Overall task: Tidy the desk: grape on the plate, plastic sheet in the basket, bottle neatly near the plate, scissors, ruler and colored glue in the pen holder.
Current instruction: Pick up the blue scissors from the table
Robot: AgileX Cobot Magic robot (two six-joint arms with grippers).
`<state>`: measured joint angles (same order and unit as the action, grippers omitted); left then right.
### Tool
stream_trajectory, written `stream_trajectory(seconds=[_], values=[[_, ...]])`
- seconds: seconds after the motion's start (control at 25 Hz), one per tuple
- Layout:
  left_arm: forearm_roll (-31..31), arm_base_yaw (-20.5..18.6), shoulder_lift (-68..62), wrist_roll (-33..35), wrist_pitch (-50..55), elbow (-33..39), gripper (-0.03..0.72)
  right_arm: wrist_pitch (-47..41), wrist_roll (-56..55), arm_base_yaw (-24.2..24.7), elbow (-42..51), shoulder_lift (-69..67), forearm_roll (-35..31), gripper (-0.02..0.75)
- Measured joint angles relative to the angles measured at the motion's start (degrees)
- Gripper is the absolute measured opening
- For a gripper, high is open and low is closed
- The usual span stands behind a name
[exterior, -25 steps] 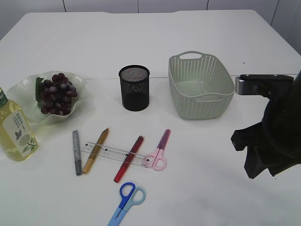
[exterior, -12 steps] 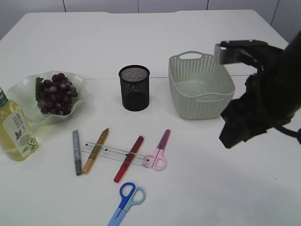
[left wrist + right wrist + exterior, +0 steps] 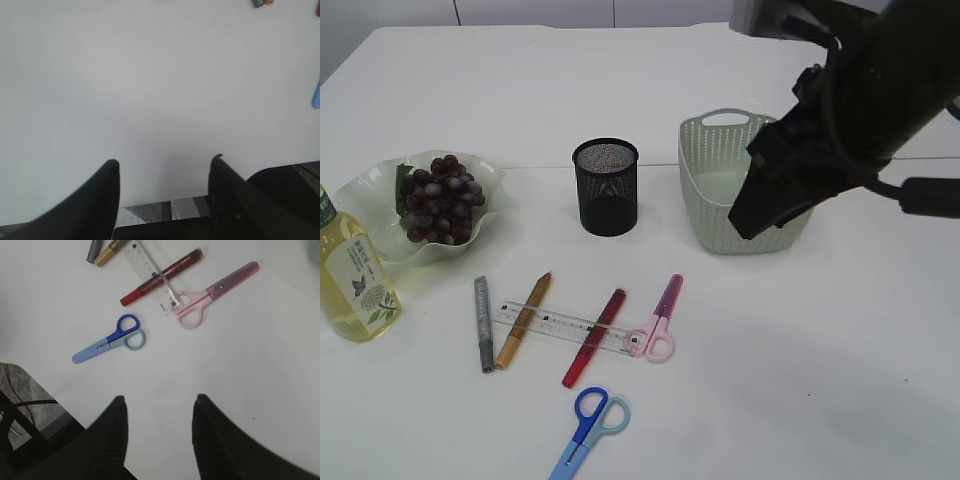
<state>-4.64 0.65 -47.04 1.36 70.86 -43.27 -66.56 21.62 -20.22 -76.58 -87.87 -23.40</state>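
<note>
Dark grapes (image 3: 440,200) lie on a clear wavy plate (image 3: 370,185) at the left, with a yellow bottle (image 3: 355,275) standing beside it. A black mesh pen holder (image 3: 606,186) and a pale green basket (image 3: 705,170) stand mid-table. A clear ruler (image 3: 560,325), grey (image 3: 482,322), gold (image 3: 524,318) and red glue sticks (image 3: 594,322), pink scissors (image 3: 658,320) and blue scissors (image 3: 588,430) lie in front. My right gripper (image 3: 160,398) is open and empty, high above the table in front of the basket. My left gripper (image 3: 165,160) is open over bare table. I cannot make out the plastic sheet.
The right arm (image 3: 840,110) hangs in front of the basket's right side. The table's front edge shows under both grippers. The tip of the blue scissors (image 3: 316,95) shows at the right edge of the left wrist view.
The right arm has risen and swung from the lower right up and to the left, now covering part of the basket. The objects on the table have not moved.
</note>
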Motion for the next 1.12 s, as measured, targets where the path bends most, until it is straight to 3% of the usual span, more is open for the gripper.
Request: stream_trajectory(seconds=[0.72,1.12], values=[[-0.1,0.0,0.0,0.0,0.0,0.0,0.416,-0.6,0.5,0.0,-4.5,-4.0,3.1,0.317],[-0.1,0.0,0.0,0.0,0.0,0.0,0.416,-0.8,-5.5,0.0,-4.5,-4.0,5.7,0.317]])
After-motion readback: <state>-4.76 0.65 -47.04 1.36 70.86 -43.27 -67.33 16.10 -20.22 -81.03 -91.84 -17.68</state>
